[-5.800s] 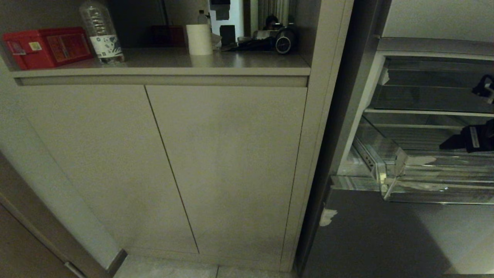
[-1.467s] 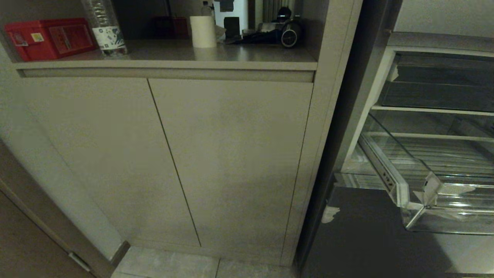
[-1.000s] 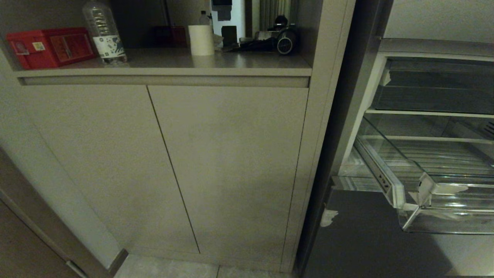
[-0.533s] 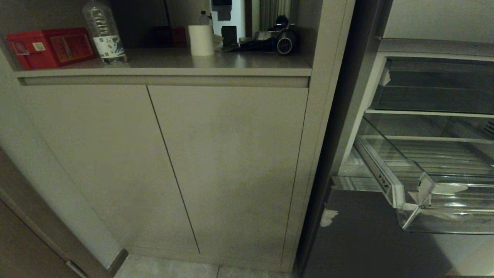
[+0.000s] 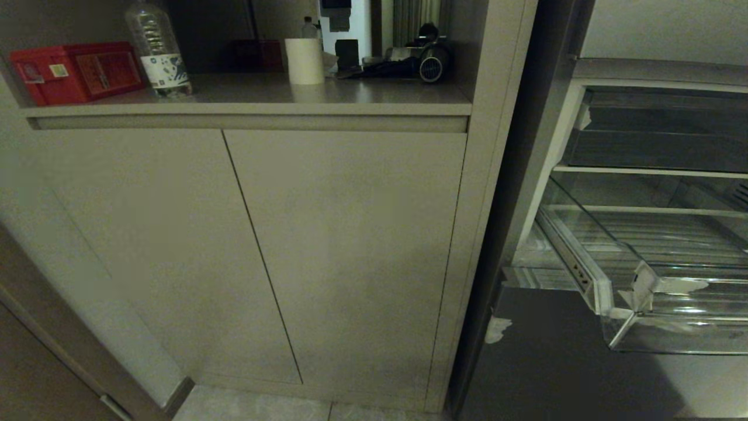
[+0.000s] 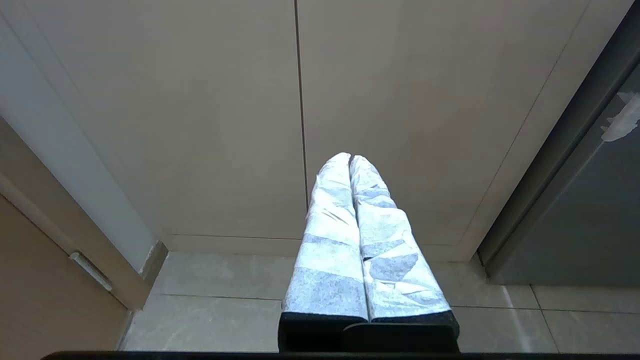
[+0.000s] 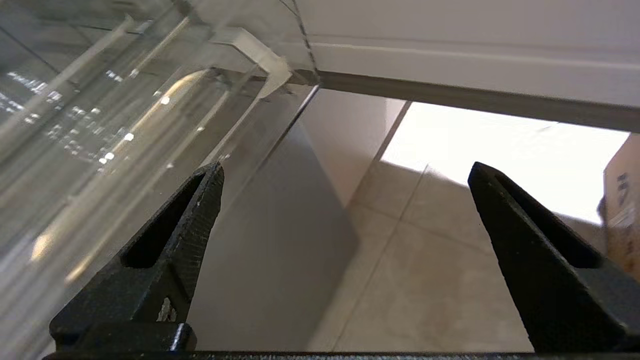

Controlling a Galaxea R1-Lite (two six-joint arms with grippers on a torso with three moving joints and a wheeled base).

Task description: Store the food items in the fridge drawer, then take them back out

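The fridge drawer (image 5: 678,327) is a clear bin with white sticker scraps, pulled out at the right of the head view. Its ribbed floor looks bare in the part I can see. The food items are out of view. Neither gripper shows in the head view. In the right wrist view my right gripper (image 7: 345,172) is open, with nothing between its black fingers (image 7: 200,210). It sits close beside the fridge drawer's clear wall (image 7: 100,125) and points down at the tiled floor. My left gripper (image 6: 350,159) is shut and empty, parked low in front of the cabinet doors.
A shallower clear tray (image 5: 660,146) sits above the drawer. The counter holds a red box (image 5: 73,70), a water bottle (image 5: 156,49) and a paper roll (image 5: 304,60). Grey cabinet doors (image 5: 345,251) fill the middle. A dark fridge panel (image 5: 561,362) lies below the drawer.
The drawer stands further out than in the oldest frame, and my right gripper has left the head view. The camera shifted a little, then held still over the last second.
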